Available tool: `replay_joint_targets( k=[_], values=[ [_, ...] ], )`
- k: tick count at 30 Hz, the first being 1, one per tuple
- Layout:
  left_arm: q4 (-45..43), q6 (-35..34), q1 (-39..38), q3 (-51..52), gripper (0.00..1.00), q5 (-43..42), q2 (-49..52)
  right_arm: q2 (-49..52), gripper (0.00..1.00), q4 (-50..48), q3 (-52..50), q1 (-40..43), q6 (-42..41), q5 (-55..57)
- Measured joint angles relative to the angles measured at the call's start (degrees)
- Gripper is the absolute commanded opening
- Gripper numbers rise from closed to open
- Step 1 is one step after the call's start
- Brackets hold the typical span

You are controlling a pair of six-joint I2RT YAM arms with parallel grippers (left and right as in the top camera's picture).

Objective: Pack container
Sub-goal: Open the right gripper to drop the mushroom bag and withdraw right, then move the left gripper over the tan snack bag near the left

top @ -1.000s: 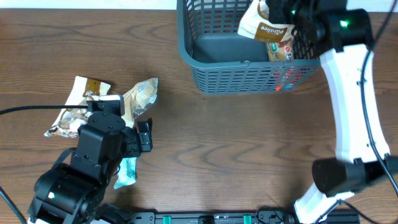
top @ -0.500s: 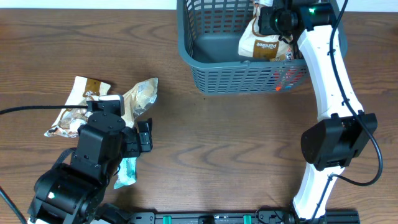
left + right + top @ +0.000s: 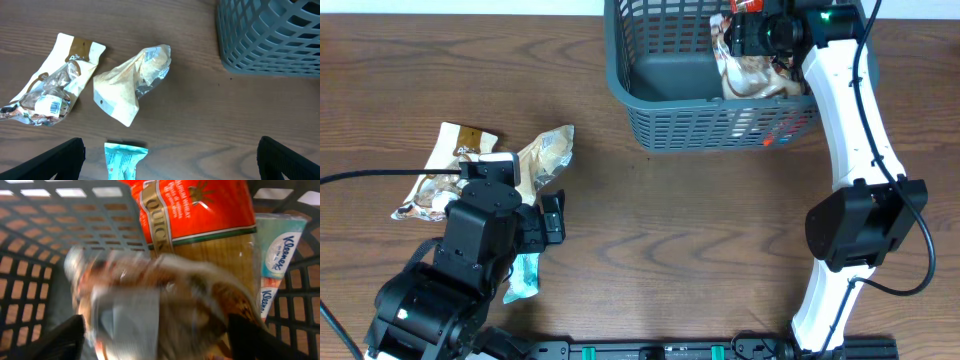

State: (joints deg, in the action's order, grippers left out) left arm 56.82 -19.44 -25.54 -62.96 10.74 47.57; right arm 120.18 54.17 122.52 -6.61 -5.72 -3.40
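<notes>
Basket (image 3: 700,125) sits at the far edge of the surface (image 3: 700,250), right of centre. Its right end holds a red packet (image 3: 195,210), a tissue pack (image 3: 277,255) and a crumpled clear bag (image 3: 165,295), which is blurred in the right wrist view. Right gripper (image 3: 750,35) hangs over that end of the basket with its jaws spread wide and the bag between and below them. The bag looks let go, lying on the other items, though the blur leaves some doubt. Left gripper (image 3: 170,150) is at near left, jaws wide apart, nothing in them. Three items are outside the basket, on the left of the surface: brown-top packet (image 3: 50,85), cream bag (image 3: 132,82) and teal packet (image 3: 125,160), the last just under the left gripper. Judgement: packing roughly half done, with three in and three to go, and the basket's left half bare.
</notes>
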Motion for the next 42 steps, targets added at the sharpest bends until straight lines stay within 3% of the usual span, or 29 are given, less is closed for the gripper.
replay_joint_targets(
  k=[7,18,24,34,42],
  values=[
    [0.0,0.0,0.0,0.0,0.99,0.0,0.0,0.6,0.99,0.5,5.8,1.4,0.3,-2.8],
    [0.0,0.0,0.0,0.0,0.99,0.0,0.0,0.6,0.99,4.3,28.5,1.9,0.1,-12.2],
    [0.0,0.0,0.0,0.0,0.99,0.0,0.0,0.6,0.99,9.6,37.5,3.8,-0.2,-11.2],
    [0.0,0.0,0.0,0.0,0.99,0.0,0.0,0.1,0.99,24.1,42.1,23.6,-1.4,0.7],
    [-0.9,0.0,0.0,0.0,0.99,0.0,0.0,0.1,0.99,29.1,42.1,40.3,-4.8,0.2]
  ],
)
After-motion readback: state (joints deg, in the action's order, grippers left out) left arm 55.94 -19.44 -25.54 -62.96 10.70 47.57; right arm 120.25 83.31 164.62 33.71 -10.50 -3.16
